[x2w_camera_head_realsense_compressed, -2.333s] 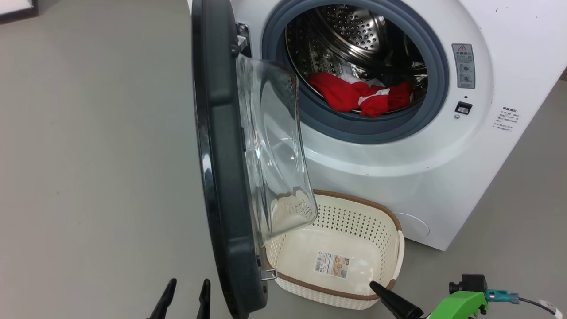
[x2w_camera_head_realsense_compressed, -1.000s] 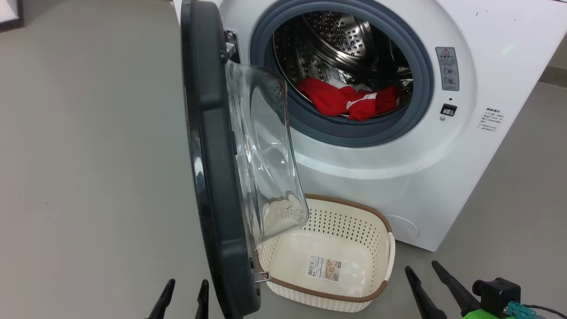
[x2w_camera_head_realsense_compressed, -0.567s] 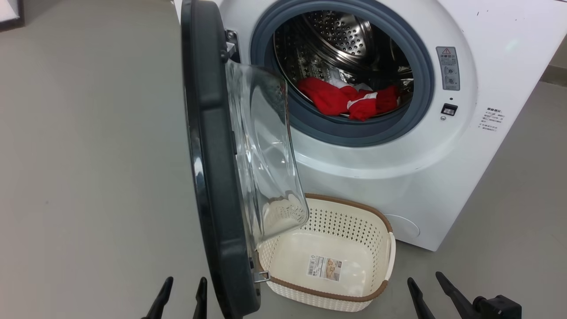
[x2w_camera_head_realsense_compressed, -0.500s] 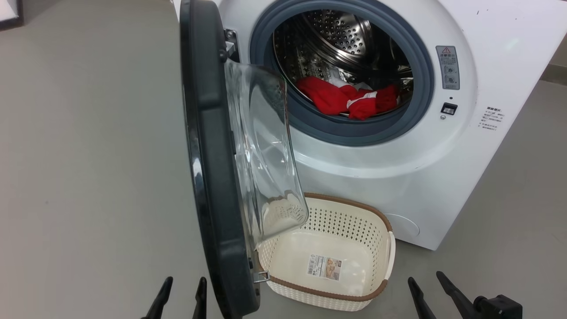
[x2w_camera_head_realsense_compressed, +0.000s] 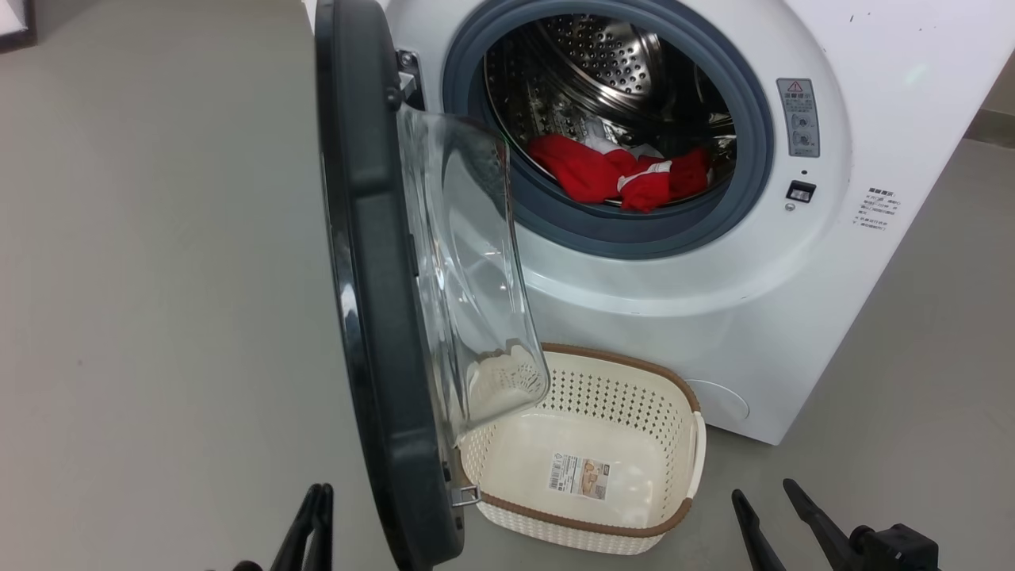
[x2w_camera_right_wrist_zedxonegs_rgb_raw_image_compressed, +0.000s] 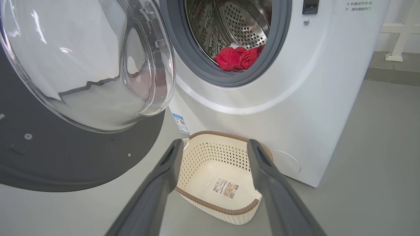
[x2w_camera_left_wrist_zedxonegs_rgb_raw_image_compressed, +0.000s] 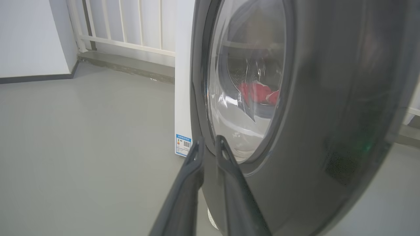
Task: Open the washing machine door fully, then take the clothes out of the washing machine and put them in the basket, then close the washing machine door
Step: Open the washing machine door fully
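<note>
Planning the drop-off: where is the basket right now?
In the head view, the basket sits on the floor right of the open washing machine door, before the washing machine.

A grey label (x2w_camera_head_realsense_compressed: 798, 117) with a red warning triangle is showing on the washing machine (x2w_camera_head_realsense_compressed: 674, 317), right of centre in the head view, its print too small to read. Lower right of it, small Chinese lines (x2w_camera_head_realsense_compressed: 876, 210) are running illegibly. A blue label with a QR code (x2w_camera_left_wrist_zedxonegs_rgb_raw_image_compressed: 183, 144) is sitting low on the machine. A barcode sticker (x2w_camera_head_realsense_compressed: 579, 477) is lying on the bottom of the basket (x2w_camera_head_realsense_compressed: 626, 392).
</note>
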Tool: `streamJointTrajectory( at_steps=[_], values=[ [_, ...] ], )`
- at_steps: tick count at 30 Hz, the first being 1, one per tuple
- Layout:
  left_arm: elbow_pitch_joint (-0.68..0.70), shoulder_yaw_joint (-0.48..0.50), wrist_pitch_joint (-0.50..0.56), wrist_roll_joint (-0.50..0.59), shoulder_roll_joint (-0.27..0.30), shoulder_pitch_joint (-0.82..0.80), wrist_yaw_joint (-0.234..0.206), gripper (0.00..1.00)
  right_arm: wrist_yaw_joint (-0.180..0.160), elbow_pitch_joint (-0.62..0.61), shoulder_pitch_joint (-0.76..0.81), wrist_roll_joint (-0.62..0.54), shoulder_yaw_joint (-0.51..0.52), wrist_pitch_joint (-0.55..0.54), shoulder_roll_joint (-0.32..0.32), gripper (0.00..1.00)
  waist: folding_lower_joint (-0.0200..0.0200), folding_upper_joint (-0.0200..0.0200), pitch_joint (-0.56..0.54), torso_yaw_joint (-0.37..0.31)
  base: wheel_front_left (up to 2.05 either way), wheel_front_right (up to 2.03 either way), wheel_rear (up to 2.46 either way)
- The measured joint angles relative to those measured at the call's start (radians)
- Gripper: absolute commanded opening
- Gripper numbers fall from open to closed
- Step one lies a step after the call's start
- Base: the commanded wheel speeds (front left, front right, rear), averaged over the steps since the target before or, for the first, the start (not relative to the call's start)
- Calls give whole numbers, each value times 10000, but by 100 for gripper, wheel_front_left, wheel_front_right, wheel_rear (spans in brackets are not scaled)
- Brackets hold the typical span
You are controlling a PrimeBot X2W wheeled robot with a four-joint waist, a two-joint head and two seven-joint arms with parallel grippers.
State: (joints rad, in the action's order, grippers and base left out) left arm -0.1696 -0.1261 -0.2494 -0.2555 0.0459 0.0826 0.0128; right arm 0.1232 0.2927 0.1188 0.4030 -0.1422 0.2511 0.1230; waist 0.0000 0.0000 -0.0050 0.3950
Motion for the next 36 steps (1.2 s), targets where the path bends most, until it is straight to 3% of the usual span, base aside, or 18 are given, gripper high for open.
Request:
streamJointTrajectory(
  at_steps=[6, 11, 19, 23, 28, 36],
  values=[
    [849, 397, 0, -215, 0, -58, -157, 0, 0, -38, -1, -25, 10, 2, -6, 100, 0, 0, 17, -19, 0, 0, 0],
    [2518, 646, -4, -366, 2, -494, -226, 0, 0, -54, -1, -25, 10, 12, -6, 100, 0, 0, 33, -22, 0, 0, 0],
    [4811, -784, -86, 291, 2, -874, 257, 0, 0, -92, -3, -25, -4, 12, -4, 100, 0, 0, 92, -64, 0, 0, 0],
    [4638, -1770, -86, 489, 8, -792, 516, 0, 0, -94, -5, -25, -10, 12, -4, 100, 0, 0, 100, -109, 0, 0, 0],
    [2947, -2650, -82, 92, 29, -337, 779, 0, 0, -100, -8, -25, -12, 12, -2, 100, 0, 0, 107, -159, 0, 0, 0],
    [865, -2765, -75, -625, 38, -320, 738, 0, 2, -157, -10, -25, 0, 13, 4, 100, 0, 0, 194, -158, 0, 0, 0]
  ],
)
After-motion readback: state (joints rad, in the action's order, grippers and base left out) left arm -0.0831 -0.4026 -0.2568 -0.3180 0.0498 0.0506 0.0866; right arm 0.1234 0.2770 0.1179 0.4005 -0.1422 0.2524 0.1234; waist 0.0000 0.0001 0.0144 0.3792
